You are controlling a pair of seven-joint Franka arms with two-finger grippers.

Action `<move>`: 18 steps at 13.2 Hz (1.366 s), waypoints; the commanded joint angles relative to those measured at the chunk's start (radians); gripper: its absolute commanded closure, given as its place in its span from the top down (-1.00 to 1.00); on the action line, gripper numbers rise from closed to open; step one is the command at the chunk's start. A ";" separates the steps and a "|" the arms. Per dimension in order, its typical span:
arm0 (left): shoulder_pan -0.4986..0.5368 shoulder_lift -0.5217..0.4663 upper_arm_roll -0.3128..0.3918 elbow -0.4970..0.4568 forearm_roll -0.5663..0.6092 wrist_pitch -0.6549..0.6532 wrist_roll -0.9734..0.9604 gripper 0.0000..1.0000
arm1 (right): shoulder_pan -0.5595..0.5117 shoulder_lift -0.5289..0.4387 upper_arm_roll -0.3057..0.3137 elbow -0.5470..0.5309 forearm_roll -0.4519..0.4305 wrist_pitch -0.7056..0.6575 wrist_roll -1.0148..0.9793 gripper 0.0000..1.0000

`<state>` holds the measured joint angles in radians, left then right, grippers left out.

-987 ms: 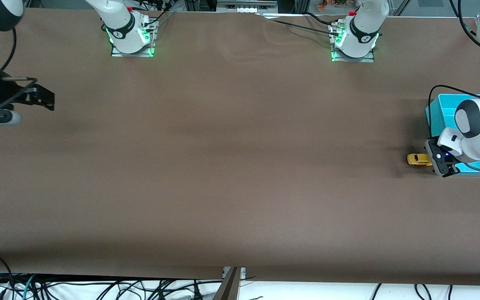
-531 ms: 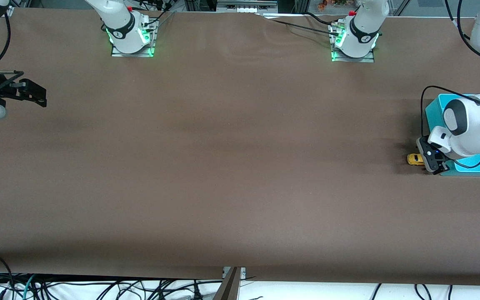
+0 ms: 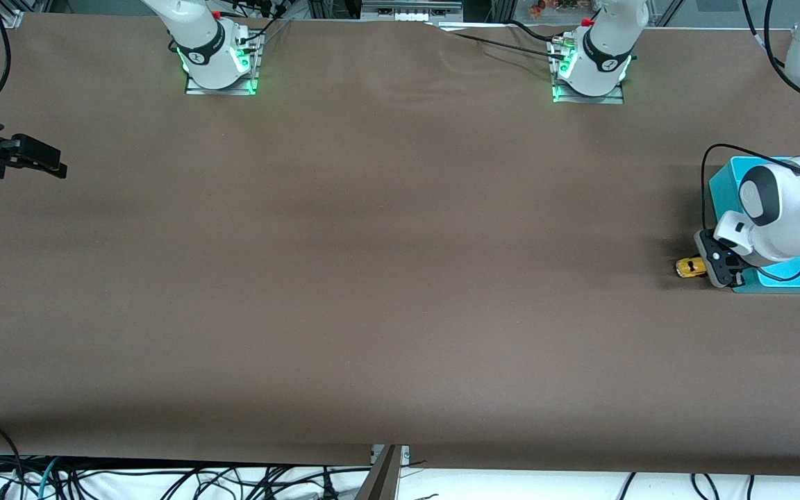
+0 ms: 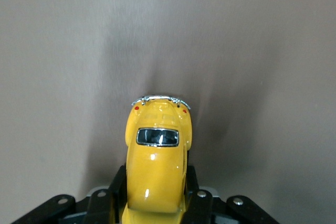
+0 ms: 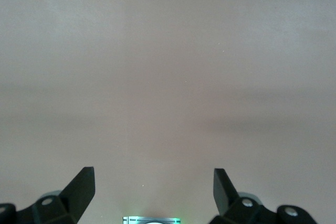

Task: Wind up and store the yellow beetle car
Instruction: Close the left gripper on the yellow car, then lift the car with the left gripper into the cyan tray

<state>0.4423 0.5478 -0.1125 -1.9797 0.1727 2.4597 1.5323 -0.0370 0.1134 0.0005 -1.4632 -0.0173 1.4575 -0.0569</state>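
Lying lengthwise along the brown table [image 3: 386, 278]: yellow beetle car [image 3: 690, 267], just beside the teal bin [image 3: 733, 187], rear pointing away from it. Clamping the car's front: left gripper [image 3: 709, 267]. Waiting with fingers spread: right gripper [image 3: 46, 161], well apart from the bin.

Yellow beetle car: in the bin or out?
Out. The yellow beetle car sits on the table beside the teal bin, between the left hand's fingers.
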 commanded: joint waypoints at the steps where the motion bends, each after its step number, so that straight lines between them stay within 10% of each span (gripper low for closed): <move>1: 0.009 -0.066 -0.051 0.034 -0.051 -0.152 0.015 -0.71 | 0.003 0.005 -0.007 0.000 0.011 -0.013 -0.015 1.00; 5: 0.004 -0.086 -0.068 0.220 -0.058 -0.526 0.009 -0.70 | 0.003 0.014 -0.004 0.007 0.011 -0.011 -0.014 1.00; 10: 0.079 -0.186 -0.059 0.216 0.043 -0.732 0.081 -0.70 | 0.002 0.014 -0.004 0.009 0.011 -0.009 -0.015 1.00; 18: 0.378 -0.221 -0.061 -0.039 0.140 -0.308 0.442 -0.69 | 0.003 0.014 -0.002 0.009 0.013 -0.009 -0.014 1.00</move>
<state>0.7748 0.3575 -0.1563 -1.9540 0.2932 2.0795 1.9176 -0.0343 0.1289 0.0002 -1.4637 -0.0168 1.4573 -0.0573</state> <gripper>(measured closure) 0.546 0.000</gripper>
